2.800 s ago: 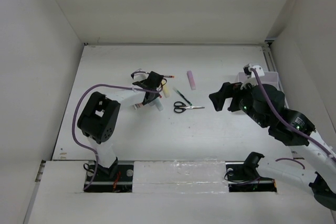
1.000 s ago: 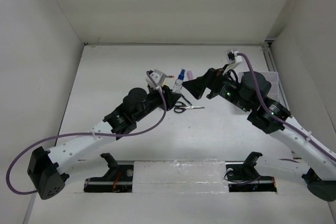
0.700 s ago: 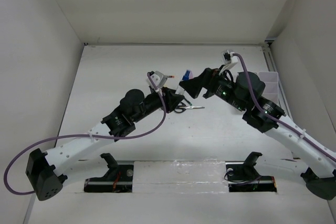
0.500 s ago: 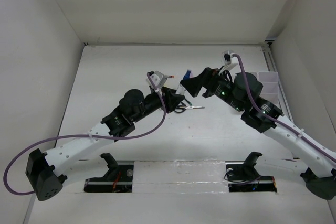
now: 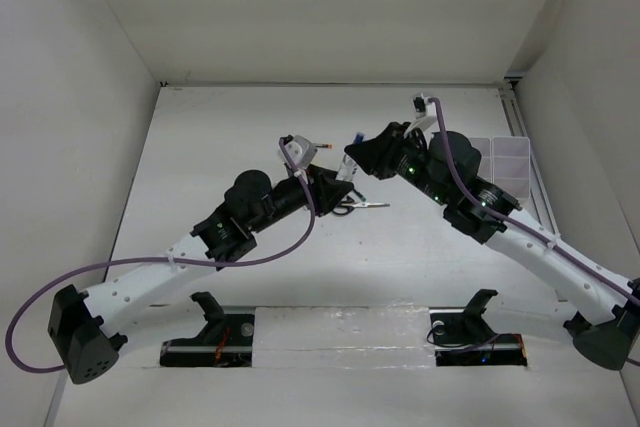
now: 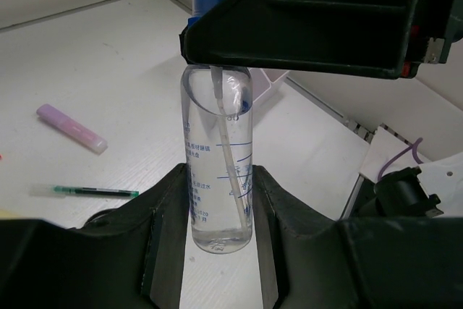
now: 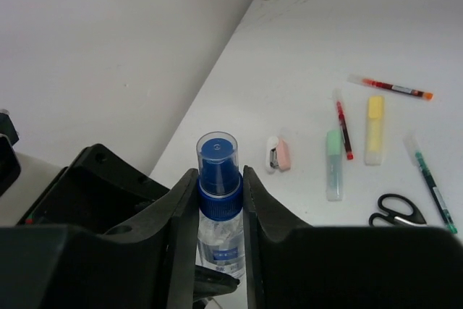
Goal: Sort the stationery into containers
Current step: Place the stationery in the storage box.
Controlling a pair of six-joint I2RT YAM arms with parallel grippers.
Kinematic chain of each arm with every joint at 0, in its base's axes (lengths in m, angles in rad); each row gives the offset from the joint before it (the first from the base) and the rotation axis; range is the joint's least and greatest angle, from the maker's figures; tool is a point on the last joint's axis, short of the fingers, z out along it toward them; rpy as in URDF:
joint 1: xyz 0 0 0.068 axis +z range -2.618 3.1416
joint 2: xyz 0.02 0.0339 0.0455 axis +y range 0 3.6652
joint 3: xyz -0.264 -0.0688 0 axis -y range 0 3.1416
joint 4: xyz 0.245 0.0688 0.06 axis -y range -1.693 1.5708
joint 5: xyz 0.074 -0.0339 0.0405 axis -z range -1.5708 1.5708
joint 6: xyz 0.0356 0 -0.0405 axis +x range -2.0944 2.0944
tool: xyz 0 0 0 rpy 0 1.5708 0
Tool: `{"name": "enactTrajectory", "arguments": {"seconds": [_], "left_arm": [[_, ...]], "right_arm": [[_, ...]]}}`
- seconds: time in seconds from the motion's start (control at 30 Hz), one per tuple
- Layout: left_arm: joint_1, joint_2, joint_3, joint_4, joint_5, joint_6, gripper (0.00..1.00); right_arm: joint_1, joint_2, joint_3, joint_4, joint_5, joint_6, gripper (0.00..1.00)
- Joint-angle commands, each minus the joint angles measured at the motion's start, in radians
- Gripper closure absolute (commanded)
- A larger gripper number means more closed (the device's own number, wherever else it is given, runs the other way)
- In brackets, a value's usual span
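Two black grippers meet over the middle of a white table [image 5: 220, 137], both holding one clear bottle [image 6: 217, 142] with a blue cap. The left gripper [image 6: 217, 229] has its jaws closed on the bottle's lower body and holds it upright, off the surface. The right gripper [image 7: 220, 197] sits above it, jaws pressed against the blue collar under the cap.

The table is plain matte white, boxed in by bare white walls [image 5: 330, 7] on its left, far and right sides. White bins [image 5: 505, 159], joined side by side, stand at the right edge. Black-handled scissors [image 5: 360, 205] lie flat near the middle, under the arms, with a green pen [image 7: 432, 189] just beside them. Left of the middle, close together, lie a pink-and-white stapler [image 7: 278, 155], a green marker [image 7: 333, 153], a red pen [image 7: 343, 129] and a yellow marker [image 7: 374, 129]. A second red pen [image 7: 391, 87] lies nearer the far edge. A pink marker [image 6: 71, 127] lies by itself.
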Motion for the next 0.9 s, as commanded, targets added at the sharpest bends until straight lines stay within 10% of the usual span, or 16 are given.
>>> {"name": "enactTrajectory", "arguments": {"seconds": [0.0, 0.1, 0.23, 0.37, 0.87], "left_arm": [[-0.001, -0.037, 0.009, 0.095, 0.026, -0.013, 1.0], [-0.001, -0.037, -0.001, 0.095, 0.026, -0.013, 1.0], [-0.001, -0.037, -0.001, 0.086, 0.017, -0.013, 0.95], [-0.001, -0.037, -0.001, 0.037, -0.107, -0.03, 0.0], [-0.001, -0.133, -0.007, -0.409, -0.474, -0.334, 0.0]], "right_arm": [[0.001, -0.002, 0.006, 0.083, -0.03, 0.005, 0.76], [-0.008, -0.002, -0.003, 0.083, -0.03, 0.005, 0.98], [-0.008, 0.007, -0.012, 0.083, -0.018, -0.005, 1.0], [-0.059, 0.007, -0.022, 0.074, 0.01, -0.029, 1.0], [-0.597, 0.068, -0.07, 0.147, 0.211, -0.281, 1.0]]}}
